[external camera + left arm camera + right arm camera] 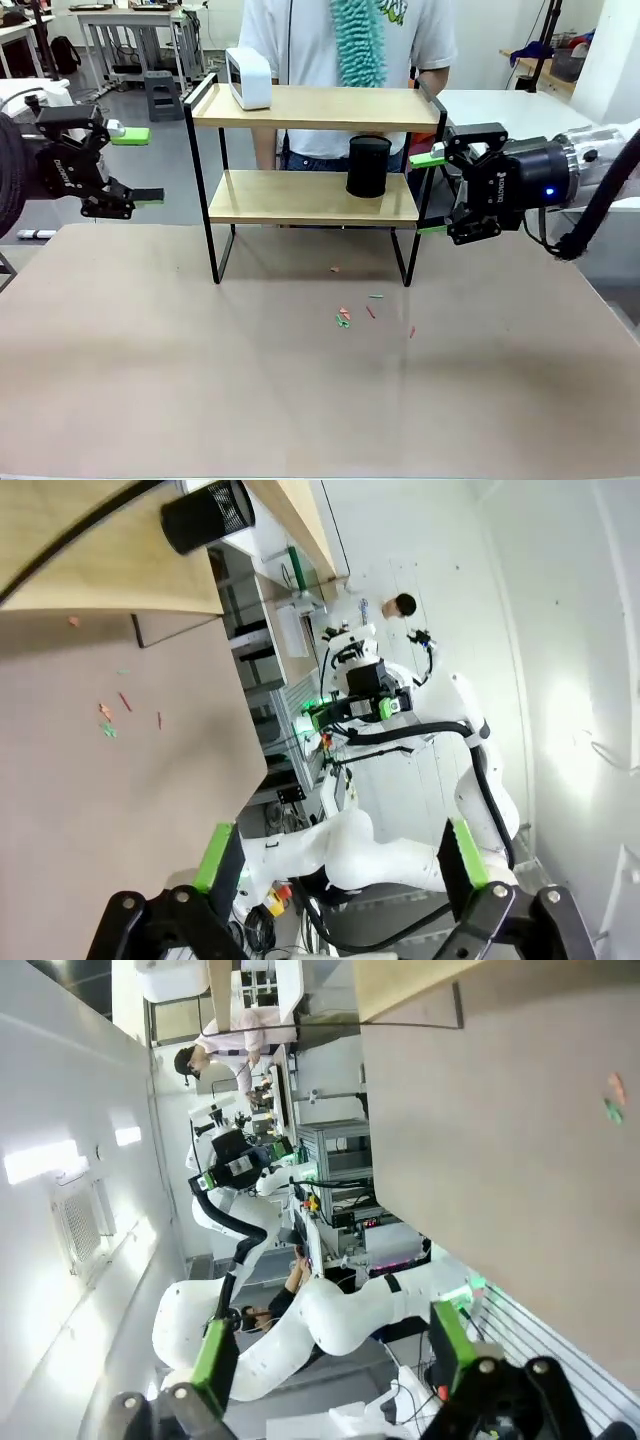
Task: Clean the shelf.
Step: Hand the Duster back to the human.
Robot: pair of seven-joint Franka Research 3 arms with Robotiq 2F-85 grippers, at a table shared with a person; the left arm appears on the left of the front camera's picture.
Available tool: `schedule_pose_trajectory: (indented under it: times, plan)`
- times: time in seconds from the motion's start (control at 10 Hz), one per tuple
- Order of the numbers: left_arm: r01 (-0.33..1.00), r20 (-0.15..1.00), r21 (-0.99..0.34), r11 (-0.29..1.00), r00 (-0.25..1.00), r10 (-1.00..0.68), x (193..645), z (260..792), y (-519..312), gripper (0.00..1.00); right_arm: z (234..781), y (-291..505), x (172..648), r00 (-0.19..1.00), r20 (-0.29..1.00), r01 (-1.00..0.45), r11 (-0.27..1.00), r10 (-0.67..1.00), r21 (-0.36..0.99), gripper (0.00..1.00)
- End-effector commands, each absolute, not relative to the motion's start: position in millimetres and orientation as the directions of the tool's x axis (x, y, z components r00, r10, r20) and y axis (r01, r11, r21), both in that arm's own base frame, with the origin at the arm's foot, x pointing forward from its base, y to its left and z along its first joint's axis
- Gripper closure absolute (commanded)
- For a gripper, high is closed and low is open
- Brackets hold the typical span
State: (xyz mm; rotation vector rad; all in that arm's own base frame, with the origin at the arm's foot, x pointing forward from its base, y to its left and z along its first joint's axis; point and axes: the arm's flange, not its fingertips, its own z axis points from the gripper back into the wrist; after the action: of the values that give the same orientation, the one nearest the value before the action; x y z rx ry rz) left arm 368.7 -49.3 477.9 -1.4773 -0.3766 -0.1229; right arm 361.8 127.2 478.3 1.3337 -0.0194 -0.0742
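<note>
The shelf point(310, 108) stands mid-table, two light wooden boards in a thin black frame. A white box point(248, 78) sits on its top board and a black cylinder point(368, 166) on the lower one. My left gripper point(140, 166) hovers open and empty to the left of the shelf. At the shelf's right end my right gripper point(430, 194) is open and empty, close to the frame. The left wrist view shows its gripper point(338, 855) open, with the cylinder point(208, 515) and shelf board point(110, 570) far off. In the right wrist view its gripper point(332, 1352) is open too.
Small coloured scraps point(343, 318) lie on the brown table point(200, 380) in front of the shelf. A person stands behind the shelf with a fluffy teal duster point(358, 40) hanging at chest height. Other tables and gear fill the background.
</note>
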Motion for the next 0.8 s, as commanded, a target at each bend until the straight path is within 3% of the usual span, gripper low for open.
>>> schedule_pose_trajectory:
  times: [0.0, 0.7]
  plan:
    - [0.323, 0.338, -0.94, 0.112, 0.927, 0.162, 371.8, 480.5, -30.6, 0.0, 489.0, 109.4, 348.3, 0.993, -0.009, 0.038, 0.238, -0.12, 0.97, 0.0]
    - [0.323, 0.338, -0.94, 0.112, 0.927, 0.162, 371.8, 480.5, -30.6, 0.0, 489.0, 109.4, 348.3, 0.993, -0.009, 0.038, 0.238, -0.12, 0.97, 0.0]
